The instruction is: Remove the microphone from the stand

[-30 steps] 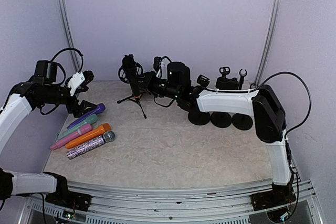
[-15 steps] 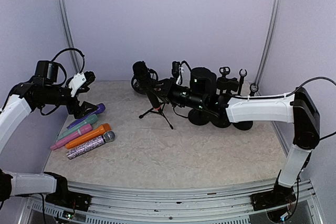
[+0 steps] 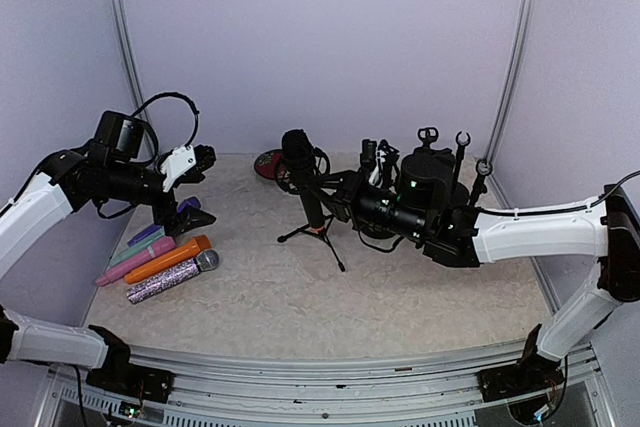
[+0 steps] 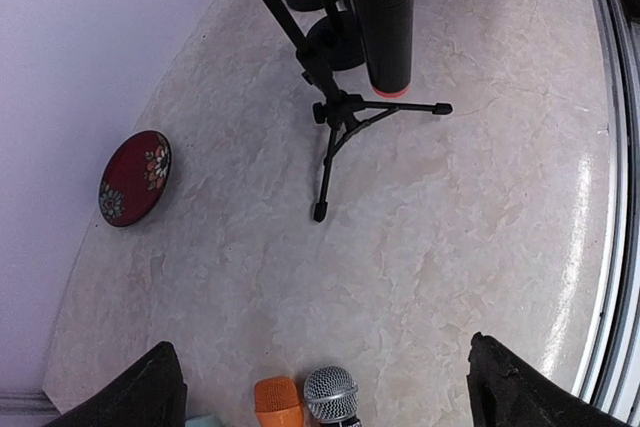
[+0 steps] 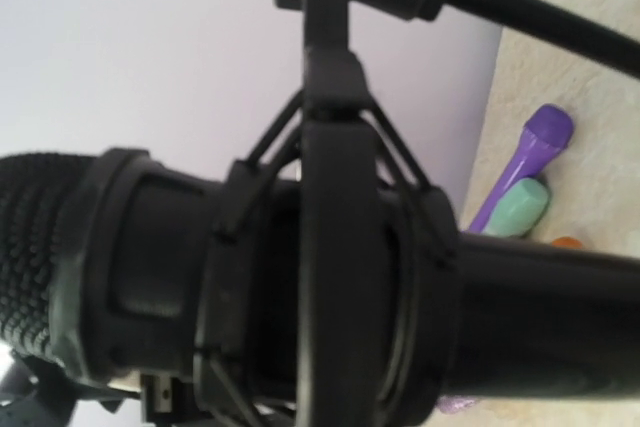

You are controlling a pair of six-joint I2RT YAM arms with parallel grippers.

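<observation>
The black microphone [image 3: 297,153] sits upright in the clip of a black tripod stand [image 3: 318,228] near the middle of the table. My right gripper [image 3: 336,193] is shut on the stand at the clip, just right of the microphone. In the right wrist view the microphone [image 5: 85,267] fills the frame inside the stand's ring mount [image 5: 340,247], and my fingers are hidden. My left gripper [image 3: 203,187] hovers open and empty to the left, over the loose microphones. In the left wrist view the microphone [image 4: 385,27] and the stand [image 4: 335,125] are ahead of the left gripper [image 4: 330,392].
Several coloured microphones [image 3: 160,257] lie at the left edge, an orange one [image 4: 277,399] and a silver-headed one [image 4: 330,387] nearest my left gripper. A red decorated dish [image 3: 268,162] leans at the back wall. Round-based stands [image 3: 445,159] crowd the back right.
My right arm has brought the stand, with the microphone in it, rightward and nearer to the table's middle. My left arm has swung right toward the middle, still open.
</observation>
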